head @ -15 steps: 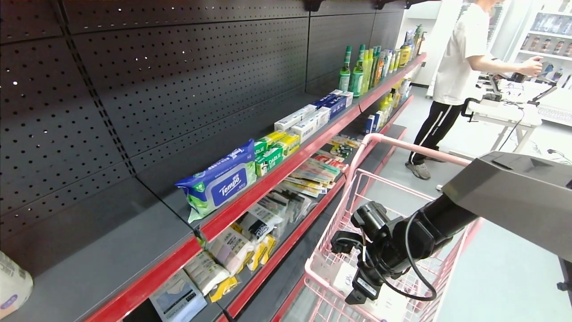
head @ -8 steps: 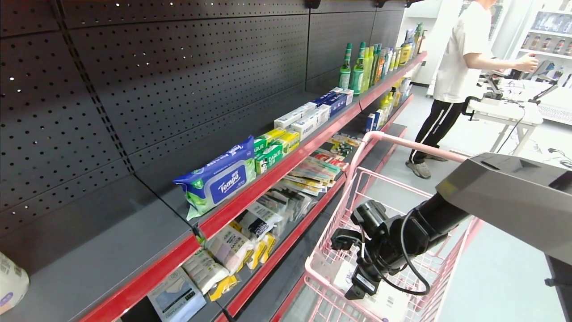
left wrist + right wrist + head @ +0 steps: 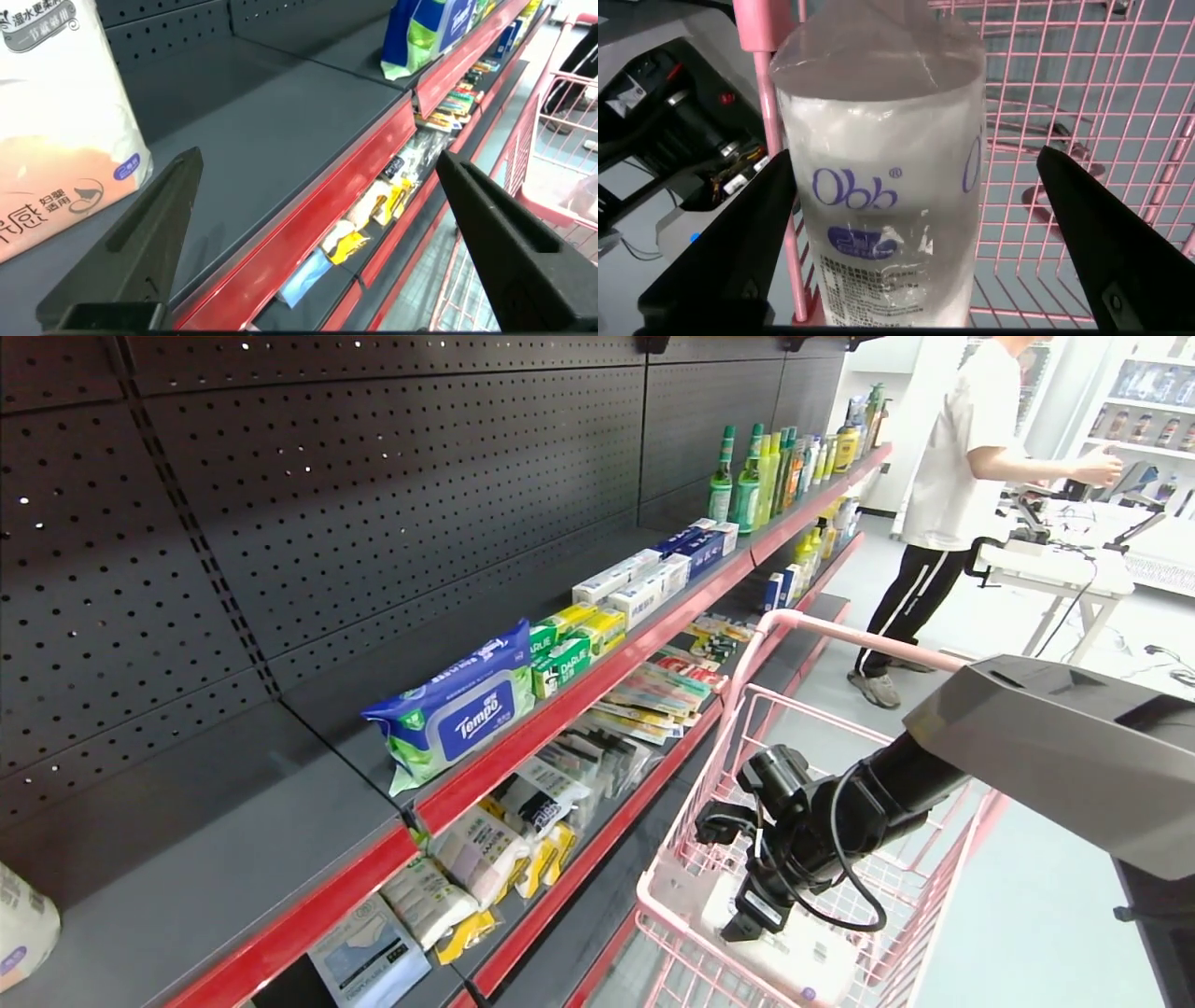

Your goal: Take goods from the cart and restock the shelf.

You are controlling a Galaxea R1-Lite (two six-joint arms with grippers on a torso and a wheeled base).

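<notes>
The black, red-edged shelf (image 3: 280, 821) runs across the head view from 7 to 1 o'clock. The pink cart (image 3: 868, 640) stands at 5 o'clock, with a white wrapped pack (image 3: 803, 961) lying inside. The right pincer (image 3: 747, 926) hangs over that pack, released, its fingers spread to either side. The left pincer (image 3: 318, 159), also released, hovers above the shelf board near a tissue-roll pack (image 3: 56, 121).

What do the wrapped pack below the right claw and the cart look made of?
Pack: white soft paper goods, apparently, in clear glossy plastic film; it shows glare and a gathered seam. Cart: probably pink-coated metal wire, given the thin rigid grid and tubular rim.
</notes>
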